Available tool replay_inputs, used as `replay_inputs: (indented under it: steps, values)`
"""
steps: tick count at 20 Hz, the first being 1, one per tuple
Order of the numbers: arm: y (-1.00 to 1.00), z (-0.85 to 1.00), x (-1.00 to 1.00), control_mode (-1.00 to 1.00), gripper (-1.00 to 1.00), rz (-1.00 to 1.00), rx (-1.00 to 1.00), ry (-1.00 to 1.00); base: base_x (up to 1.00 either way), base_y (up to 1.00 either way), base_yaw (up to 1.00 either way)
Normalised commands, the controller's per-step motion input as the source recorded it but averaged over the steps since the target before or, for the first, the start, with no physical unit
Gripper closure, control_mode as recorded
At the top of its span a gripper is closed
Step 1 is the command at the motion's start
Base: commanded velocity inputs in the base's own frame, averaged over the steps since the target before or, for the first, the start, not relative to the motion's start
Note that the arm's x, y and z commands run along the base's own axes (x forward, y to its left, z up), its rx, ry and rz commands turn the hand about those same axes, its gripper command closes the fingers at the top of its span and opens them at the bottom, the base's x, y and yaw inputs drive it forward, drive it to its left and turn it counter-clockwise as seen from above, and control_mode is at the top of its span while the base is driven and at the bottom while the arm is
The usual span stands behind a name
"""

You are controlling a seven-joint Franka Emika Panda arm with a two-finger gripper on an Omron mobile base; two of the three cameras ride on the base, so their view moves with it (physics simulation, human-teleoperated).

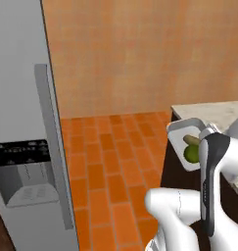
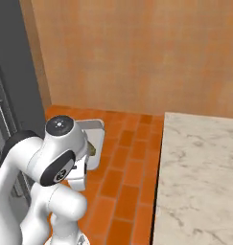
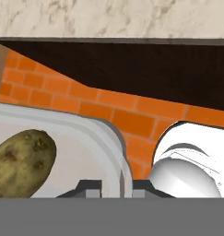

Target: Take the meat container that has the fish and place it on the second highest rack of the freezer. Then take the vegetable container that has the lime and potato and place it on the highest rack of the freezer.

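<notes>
The gripper [image 3: 117, 190] is clamped on the rim of the vegetable container [image 1: 181, 135], lifted clear of the counter [image 2: 199, 167]; placement on the freezer [image 1: 22, 122]'s highest rack remains.

From my left base camera I look forward and down past the freezer [image 1: 27, 127] door onto the brick floor [image 1: 110, 166] and the counter [image 1: 213, 112] corner. My right base camera looks down from the other side, sharing that floor, counter and the tray [image 2: 95, 139]. My hand camera sits tight against the tray's rim, facing the counter edge.
</notes>
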Motion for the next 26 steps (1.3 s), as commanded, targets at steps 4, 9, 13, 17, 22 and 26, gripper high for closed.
replay_inputs:
  steps: [4,9,13,17,22,26]
  values:
    - [0.0,0.0,0.0,1.0,1.0,0.0,0.0,0.0,0.9,-0.77,0.2]
    - [0.0,0.0,0.0,1.0,1.0,0.0,0.0,0.0,1.0,-0.37,0.25]
    - [0.0,0.0,0.0,1.0,1.0,0.0,0.0,0.0,1.0,-0.02,0.35]
    - [0.0,0.0,0.0,1.0,1.0,0.0,0.0,0.0,1.0,-0.02,0.34]
    - [0.0,0.0,0.0,1.0,1.0,0.0,0.0,0.0,0.96,-0.18,0.43]
    - [0.0,0.0,0.0,1.0,1.0,0.0,0.0,0.0,0.7,0.0,0.66]
